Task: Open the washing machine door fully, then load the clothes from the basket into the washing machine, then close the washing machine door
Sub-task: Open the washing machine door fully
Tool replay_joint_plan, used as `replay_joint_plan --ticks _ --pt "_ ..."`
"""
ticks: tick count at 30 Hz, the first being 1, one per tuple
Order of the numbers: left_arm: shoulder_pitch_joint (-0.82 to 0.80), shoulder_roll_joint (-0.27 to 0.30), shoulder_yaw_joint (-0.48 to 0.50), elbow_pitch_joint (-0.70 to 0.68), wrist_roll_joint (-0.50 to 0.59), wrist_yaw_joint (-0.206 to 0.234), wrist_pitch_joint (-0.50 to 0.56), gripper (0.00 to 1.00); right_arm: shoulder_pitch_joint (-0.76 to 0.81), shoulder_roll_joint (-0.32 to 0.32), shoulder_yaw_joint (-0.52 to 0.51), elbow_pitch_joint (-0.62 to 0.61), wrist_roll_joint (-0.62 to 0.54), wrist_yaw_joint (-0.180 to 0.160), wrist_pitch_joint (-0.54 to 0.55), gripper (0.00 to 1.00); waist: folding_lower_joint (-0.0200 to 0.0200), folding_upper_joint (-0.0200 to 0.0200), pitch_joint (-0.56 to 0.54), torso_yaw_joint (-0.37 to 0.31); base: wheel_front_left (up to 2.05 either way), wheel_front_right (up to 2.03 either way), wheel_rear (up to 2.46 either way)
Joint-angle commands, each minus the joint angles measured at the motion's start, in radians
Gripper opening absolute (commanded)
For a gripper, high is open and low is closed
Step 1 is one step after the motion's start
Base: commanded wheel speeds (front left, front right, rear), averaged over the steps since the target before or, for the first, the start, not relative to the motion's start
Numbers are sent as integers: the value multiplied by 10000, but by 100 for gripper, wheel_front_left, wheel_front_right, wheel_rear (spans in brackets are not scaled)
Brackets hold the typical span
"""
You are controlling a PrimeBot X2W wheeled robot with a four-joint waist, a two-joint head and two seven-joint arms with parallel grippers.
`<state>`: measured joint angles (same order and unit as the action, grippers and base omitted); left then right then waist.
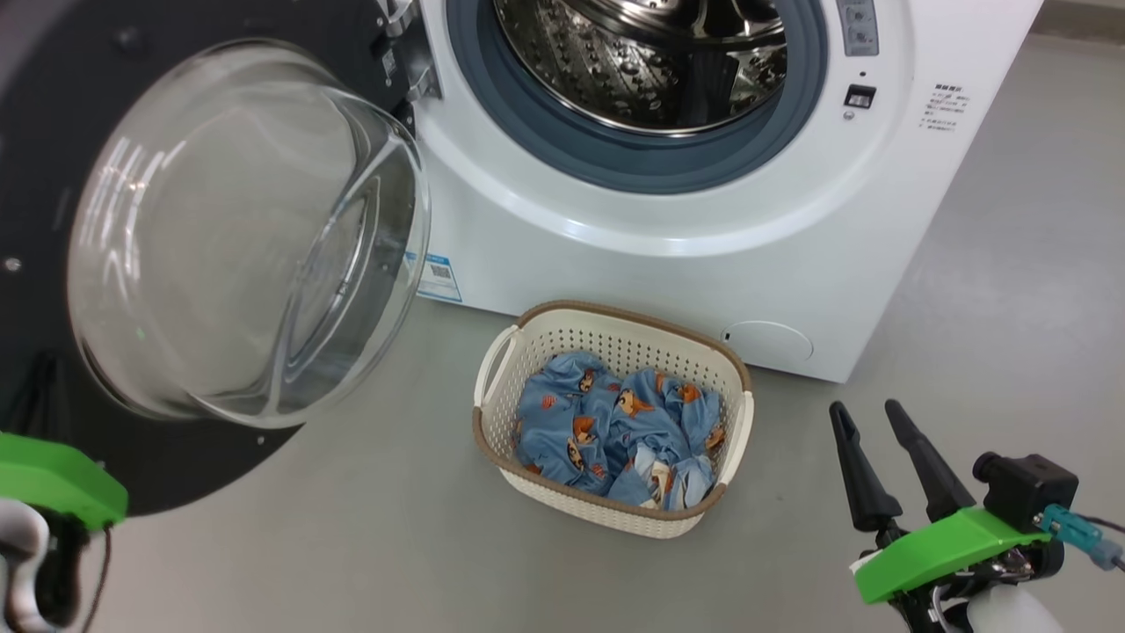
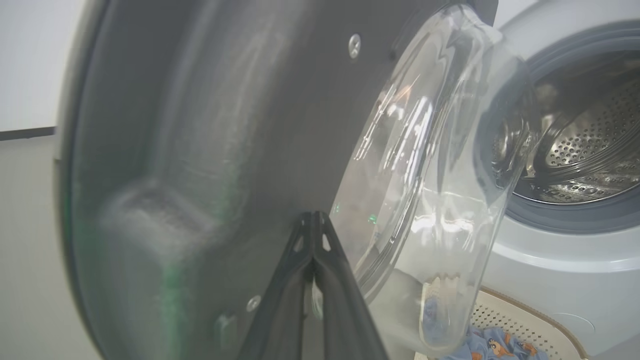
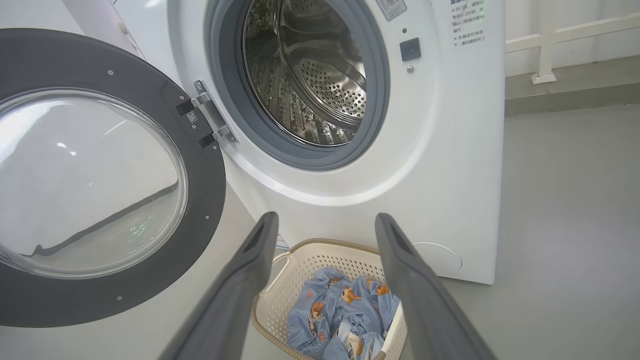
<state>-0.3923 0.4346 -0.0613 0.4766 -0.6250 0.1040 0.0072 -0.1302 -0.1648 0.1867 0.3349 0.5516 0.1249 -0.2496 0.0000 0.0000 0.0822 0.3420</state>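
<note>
So the washing machine (image 1: 668,264) is the big white box at the back, and its door (image 1: 53,132) hangs wide open off the hinge (image 3: 207,117) on the machine's left side. That door is a wide, glossy black ring with a few small screws in it, and a fat clear glass bowl (image 1: 237,237) bulges out of the middle toward the space in front of the machine. The round opening has a grey rubber ring (image 1: 545,132) around it, and behind that is the shiny steel drum (image 1: 650,61), full of little holes. The basket (image 1: 615,338) sits on the smooth grey floor (image 1: 352,527) right in front of the machine, just under the opening and a bit to the right of the glass bowl. It's cream plastic with rounded corners, rows of holes, a brown woven-look rim and a loop handle. The clothes (image 1: 615,431) are bunched up inside it, light blue fabric with orange-brown cartoon animals. Low on the machine's front there's a small blue sticker (image 1: 437,277) partly behind the glass, and a round cap (image 1: 760,338) just behind the basket. The right gripper (image 1: 864,406) hangs in front of the machine to the basket's right, long dark fingers spread apart and holding nothing. The left gripper (image 2: 313,216) is close up against the door's black inner face beside the glass, fingers pressed together; can't tell if it actually touches.
</note>
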Motion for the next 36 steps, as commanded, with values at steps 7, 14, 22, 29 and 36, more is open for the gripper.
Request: replay_joint_plan --ticks 7,14,22,29,36 --pt "-1700 1105 254 1327 182 -461 -125 0 -613 -108 163 -209 -208 58 -122 100 0 0 414 78 0 0 0" --pt "-2790 1473 7 2872 489 -746 -438 0 -755 -45 237 -169 -214 58 -122 100 0 0 571 67 0 0 0" --pt "-3587 1514 -202 4053 617 -942 -685 0 -867 -18 271 -124 -182 58 -122 100 0 0 733 13 0 0 0" --pt "-4025 1476 -356 4829 667 -1138 -1015 0 -869 -35 233 -90 -148 58 -122 100 0 0 684 5 0 0 0" --pt "-4298 1343 -521 5378 671 -1365 -1254 0 -837 -42 213 -87 -133 58 -122 100 0 0 623 93 0 0 0"
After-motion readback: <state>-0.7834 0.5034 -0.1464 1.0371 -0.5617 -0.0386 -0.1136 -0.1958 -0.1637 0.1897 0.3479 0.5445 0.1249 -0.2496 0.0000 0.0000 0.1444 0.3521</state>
